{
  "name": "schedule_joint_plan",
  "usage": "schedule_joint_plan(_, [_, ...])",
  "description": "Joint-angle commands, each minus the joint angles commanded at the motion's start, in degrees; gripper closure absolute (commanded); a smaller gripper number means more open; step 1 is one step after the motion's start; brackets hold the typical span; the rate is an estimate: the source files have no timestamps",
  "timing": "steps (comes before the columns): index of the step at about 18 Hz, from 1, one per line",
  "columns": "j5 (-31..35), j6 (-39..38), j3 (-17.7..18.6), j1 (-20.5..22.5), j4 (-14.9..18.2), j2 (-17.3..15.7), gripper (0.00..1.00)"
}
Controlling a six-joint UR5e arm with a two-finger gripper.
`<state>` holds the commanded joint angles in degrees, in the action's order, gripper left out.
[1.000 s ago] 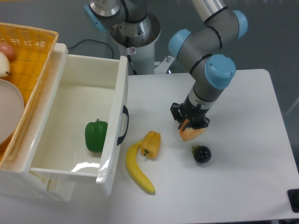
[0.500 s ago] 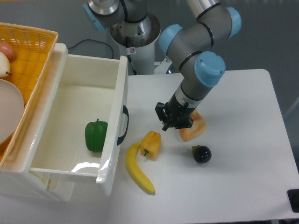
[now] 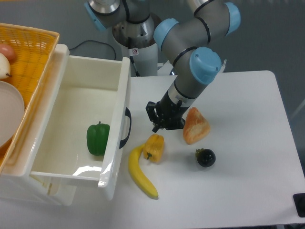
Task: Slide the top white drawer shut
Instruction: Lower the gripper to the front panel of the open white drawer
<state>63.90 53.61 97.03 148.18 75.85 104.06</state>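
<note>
The top white drawer [image 3: 71, 100] stands pulled far out of its cabinet at the left, with a green bell pepper [image 3: 97, 138] lying inside. Its dark curved handle [image 3: 127, 128] faces right on the front panel. My gripper [image 3: 157, 125] hangs well above the table a short way right of the handle, not touching it. The fingers look close together and hold nothing; their exact gap is hard to see.
A yellow pepper [image 3: 153, 147] and a banana [image 3: 140, 174] lie just below the gripper, close to the drawer front. An orange bread-like piece [image 3: 195, 126] and a dark round fruit [image 3: 206, 157] lie to the right. An orange woven basket [image 3: 24, 62] sits on the cabinet.
The gripper has moved left, away from the orange bread-like piece and toward the drawer handle. The piece now lies uncovered on the table. The drawer has not moved.
</note>
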Motion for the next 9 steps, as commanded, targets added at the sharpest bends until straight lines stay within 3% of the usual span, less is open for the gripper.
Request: schedule_joint_plan(9, [-2.5,-1.4,-0.1,-2.5,0.9,-0.4,1.00])
